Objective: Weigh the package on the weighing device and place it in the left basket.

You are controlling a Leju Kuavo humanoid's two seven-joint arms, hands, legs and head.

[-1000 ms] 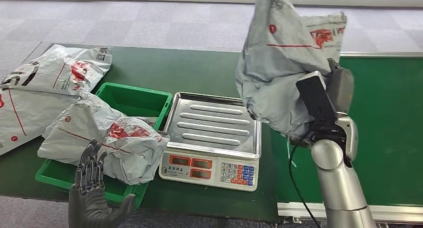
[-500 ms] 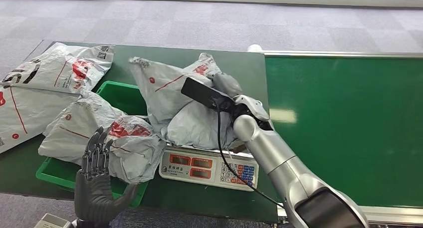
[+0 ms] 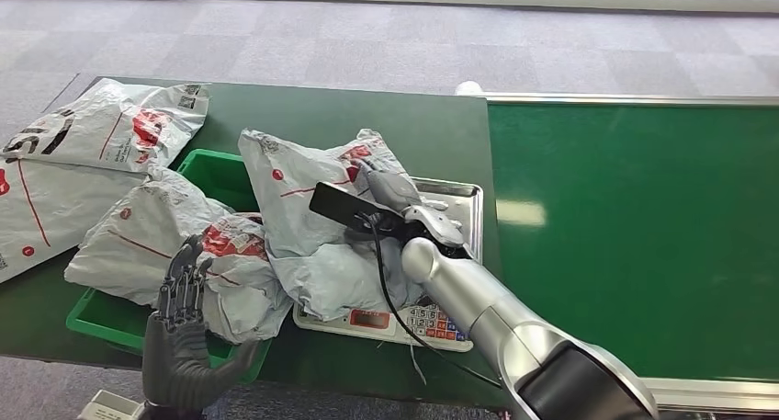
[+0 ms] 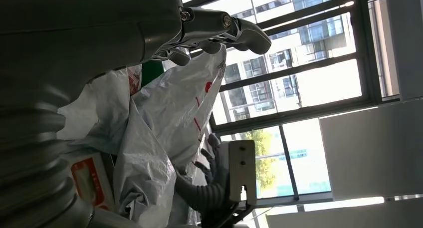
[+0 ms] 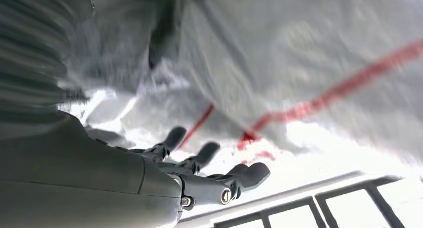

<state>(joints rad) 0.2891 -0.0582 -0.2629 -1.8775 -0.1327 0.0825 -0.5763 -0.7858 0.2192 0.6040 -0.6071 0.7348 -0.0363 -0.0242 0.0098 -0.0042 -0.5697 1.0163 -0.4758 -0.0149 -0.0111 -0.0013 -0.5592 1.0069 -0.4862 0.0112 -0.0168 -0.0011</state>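
Nearest me, my left hand (image 3: 184, 333) hangs at the table's front edge, fingers apart and upright, holding nothing; I judge it is parked there to take the parcel toward the green basket (image 3: 225, 176) afterwards. That basket already carries 1 grey bag (image 3: 197, 255) draped over its side rims. Right of it, the package (image 3: 317, 218) lies on the scale (image 3: 432, 323), sagging over the display side, so the reading is partly hidden. My right hand (image 3: 390, 190) rests on the package; whether its fingers grip the plastic or merely touch it, I cannot tell. Farther left, 2 more bags (image 3: 83, 153) lie on the table (image 3: 432, 130).
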